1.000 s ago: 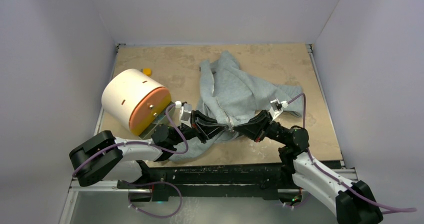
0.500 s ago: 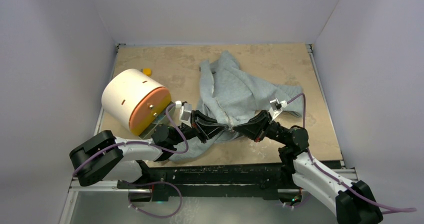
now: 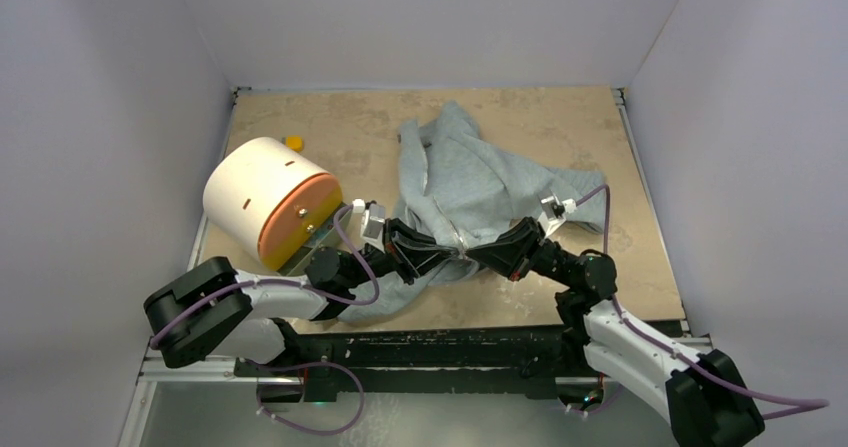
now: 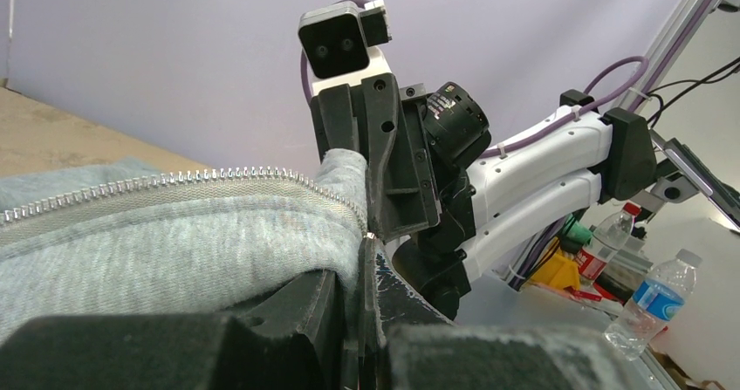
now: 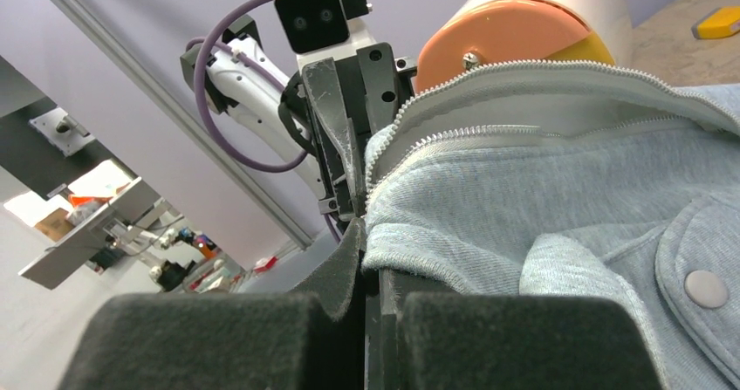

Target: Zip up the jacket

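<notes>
- Barely anything moved since a second ago: both arms nudged slightly at the elbows, and the jacket (image 3: pixel 455 182) stayed put.
- The left claw (image 3: pixel 450 254) and right claw (image 3: pixel 477 257) are pressed together, each pinching the hem on its side of the zipper (image 3: pixel 440 202), tips almost touching.
- We worry the claws could bump, or thin fabric could slip out under a tug.
- The jacket lies mid-tabletop (image 3: pixel 330 127), right of the drum (image 3: pixel 270 202), lengthwise near to far, hem towards us and collar far.
</notes>
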Available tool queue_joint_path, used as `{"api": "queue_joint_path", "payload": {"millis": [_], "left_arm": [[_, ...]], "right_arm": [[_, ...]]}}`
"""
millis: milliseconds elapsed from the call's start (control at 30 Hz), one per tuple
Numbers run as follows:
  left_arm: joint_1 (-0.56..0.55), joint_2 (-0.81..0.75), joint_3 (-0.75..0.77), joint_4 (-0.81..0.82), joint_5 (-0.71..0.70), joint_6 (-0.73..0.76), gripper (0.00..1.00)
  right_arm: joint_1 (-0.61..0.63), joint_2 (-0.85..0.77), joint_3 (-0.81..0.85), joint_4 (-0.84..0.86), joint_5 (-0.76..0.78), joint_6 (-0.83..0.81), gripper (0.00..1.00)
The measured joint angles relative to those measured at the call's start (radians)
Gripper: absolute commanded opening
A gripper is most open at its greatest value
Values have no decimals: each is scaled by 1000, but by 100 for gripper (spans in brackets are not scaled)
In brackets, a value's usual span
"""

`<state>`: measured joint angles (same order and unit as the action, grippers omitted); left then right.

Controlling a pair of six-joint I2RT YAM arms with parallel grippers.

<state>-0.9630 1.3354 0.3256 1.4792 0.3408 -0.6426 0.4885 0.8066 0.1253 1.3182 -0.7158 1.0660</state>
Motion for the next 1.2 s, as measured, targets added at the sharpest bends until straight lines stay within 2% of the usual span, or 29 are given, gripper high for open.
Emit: {"api": "queue_joint_path", "payload": {"millis": [767, 1200], "left_arm": [[5, 25, 37, 8, 24, -30, 0], [-33, 16, 86, -118, 7, 19, 0]], "right_arm": [[-2, 33, 0, 98, 67, 14, 0], [-4, -32, 0, 15, 137, 0, 0]]}}
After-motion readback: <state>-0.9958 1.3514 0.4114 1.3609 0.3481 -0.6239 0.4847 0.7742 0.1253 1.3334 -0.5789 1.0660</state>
